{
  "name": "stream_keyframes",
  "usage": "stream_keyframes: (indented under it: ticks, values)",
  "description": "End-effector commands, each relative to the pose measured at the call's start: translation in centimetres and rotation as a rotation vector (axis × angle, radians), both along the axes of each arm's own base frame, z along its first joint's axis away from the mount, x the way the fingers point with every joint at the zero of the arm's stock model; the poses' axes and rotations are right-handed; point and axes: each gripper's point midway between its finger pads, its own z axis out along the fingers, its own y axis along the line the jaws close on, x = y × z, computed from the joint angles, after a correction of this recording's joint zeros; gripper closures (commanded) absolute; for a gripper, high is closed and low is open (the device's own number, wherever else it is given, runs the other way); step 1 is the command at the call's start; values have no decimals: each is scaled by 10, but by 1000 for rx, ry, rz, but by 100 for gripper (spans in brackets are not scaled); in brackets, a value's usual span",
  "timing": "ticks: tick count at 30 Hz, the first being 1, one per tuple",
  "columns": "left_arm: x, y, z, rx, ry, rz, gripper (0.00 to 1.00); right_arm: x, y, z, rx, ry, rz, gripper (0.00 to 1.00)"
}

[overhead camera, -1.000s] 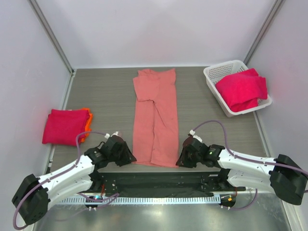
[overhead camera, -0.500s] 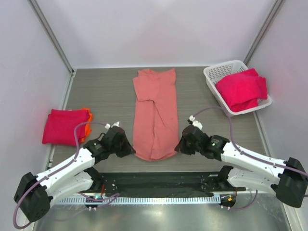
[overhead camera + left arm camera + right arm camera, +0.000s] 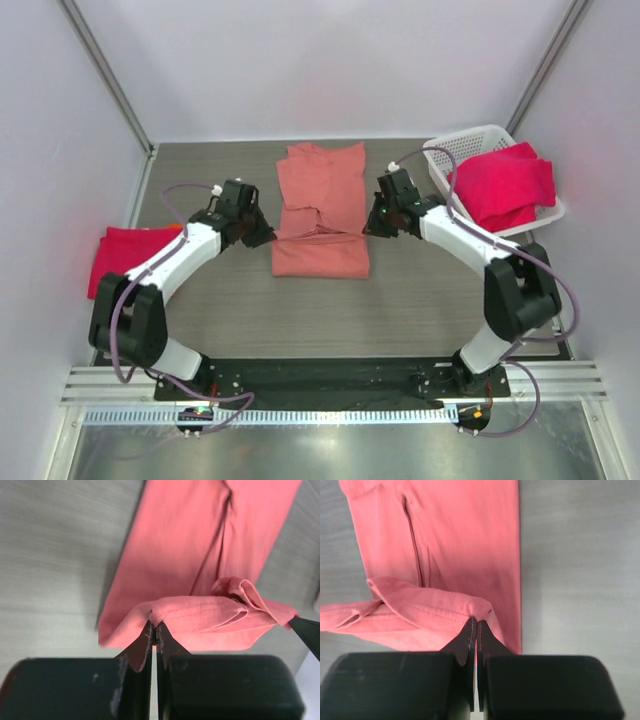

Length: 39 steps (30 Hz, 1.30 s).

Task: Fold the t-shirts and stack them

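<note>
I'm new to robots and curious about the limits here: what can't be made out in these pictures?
- Top view: the left arm covers part of the folded red t-shirts; how many are stacked is unclear.
- Top view: the heaped red cloth hides the basket floor.
- Wrist views: the left gripper and right gripper bodies block the pink t-shirt beneath them.

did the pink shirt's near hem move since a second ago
Yes. The hem of the salmon-pink t-shirt has gone from the arm bases' edge toward the far wall, folded over the shirt's middle, about level with the white basket.
</note>
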Motion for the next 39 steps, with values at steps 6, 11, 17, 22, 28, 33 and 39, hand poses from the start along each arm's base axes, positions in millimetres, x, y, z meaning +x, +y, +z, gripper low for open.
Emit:
stream_keyframes:
  ticks: [6, 11, 17, 22, 28, 33, 39]
  values:
    - [90, -16, -6, -34, -37, 7, 100, 81, 10, 9, 56, -35, 50, 99]
    - [128, -20, 10, -46, -90, 22, 100, 108, -1, 4, 86, -24, 21, 99]
    - [158, -21, -8, -53, -65, 37, 84, 138, -3, -4, 116, -21, 19, 92]
    - [162, -22, -19, -78, -37, 17, 26, 143, -7, -13, 131, -2, -2, 32]
    - [99, -7, -29, -71, -9, 12, 23, 72, -20, -13, 153, 0, 28, 31]
    - [52, -2, -42, -88, 26, -12, 26, 13, -17, -41, 188, 97, 87, 34]
    - [19, 5, -67, -81, 92, -23, 35, -11, -10, -60, 223, 150, 86, 42]
